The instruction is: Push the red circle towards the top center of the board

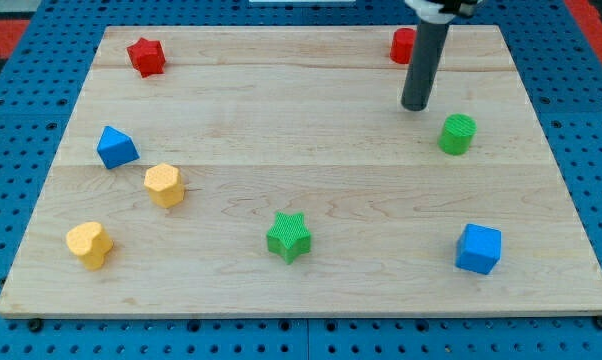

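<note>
The red circle [402, 45] sits near the view's top, right of centre, partly hidden behind my rod. My tip [416, 106] rests on the board just below and slightly right of the red circle, apart from it. A green circle [457, 134] lies to the lower right of the tip.
A red star [146, 56] is at the top left. A blue triangle [115, 147], a yellow hexagon [164, 185] and a yellow heart [89, 244] lie at the left. A green star [288, 237] is at bottom centre, a blue cube [478, 249] at bottom right. The wooden board [301, 290] ends in blue pegboard.
</note>
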Controlling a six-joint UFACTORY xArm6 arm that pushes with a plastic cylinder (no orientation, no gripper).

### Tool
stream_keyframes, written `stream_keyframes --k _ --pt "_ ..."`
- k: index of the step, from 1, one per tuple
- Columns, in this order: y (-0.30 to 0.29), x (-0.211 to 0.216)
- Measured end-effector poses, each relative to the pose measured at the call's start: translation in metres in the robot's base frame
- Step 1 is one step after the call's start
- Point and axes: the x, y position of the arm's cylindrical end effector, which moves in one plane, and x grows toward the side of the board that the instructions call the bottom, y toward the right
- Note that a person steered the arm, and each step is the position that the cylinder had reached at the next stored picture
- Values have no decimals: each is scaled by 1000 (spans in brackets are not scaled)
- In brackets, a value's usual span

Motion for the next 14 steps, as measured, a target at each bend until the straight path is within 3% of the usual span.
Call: stream_keyframes --k 4,6,8,9,11,13,14 --pt "9 -41" --pt "8 -89" --pt "-23 -92" --pt "24 -92" --pt "-22 -149" --pt "-116 -112" --pt "-127 -99"
